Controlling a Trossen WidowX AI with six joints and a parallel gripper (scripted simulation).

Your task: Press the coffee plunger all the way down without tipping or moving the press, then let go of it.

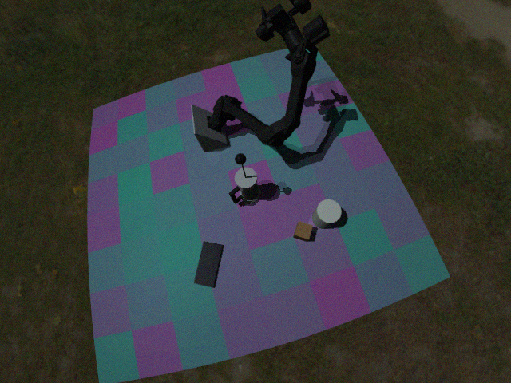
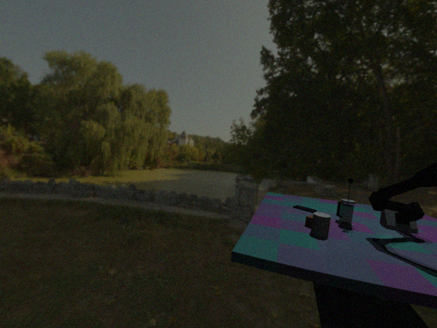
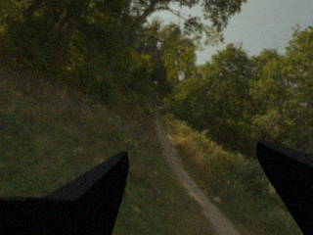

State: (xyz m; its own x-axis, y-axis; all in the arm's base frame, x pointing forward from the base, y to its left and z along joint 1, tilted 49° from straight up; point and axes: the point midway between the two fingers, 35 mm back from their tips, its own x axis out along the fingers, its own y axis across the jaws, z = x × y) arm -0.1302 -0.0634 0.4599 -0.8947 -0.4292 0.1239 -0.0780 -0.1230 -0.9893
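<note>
My gripper [image 3: 191,153] is spread wide, pinching nothing; the wrist view shows only trees and a path between the fingers. It sits at the top edge of the top view away from a grey wedge block [image 1: 206,129], arm raised. The French press [image 1: 246,185] stands upright at frame centre, its plunger knob [image 1: 240,158] raised, well apart from me. Judged step: approach not yet begun. Next: move over the knob, then push straight down.

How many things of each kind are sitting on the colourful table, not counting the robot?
Coffee press: 1
White-topped cylinder: 1
Small brown box: 1
Flat dark slab: 1
Grey wedge block: 1
Total: 5
</note>
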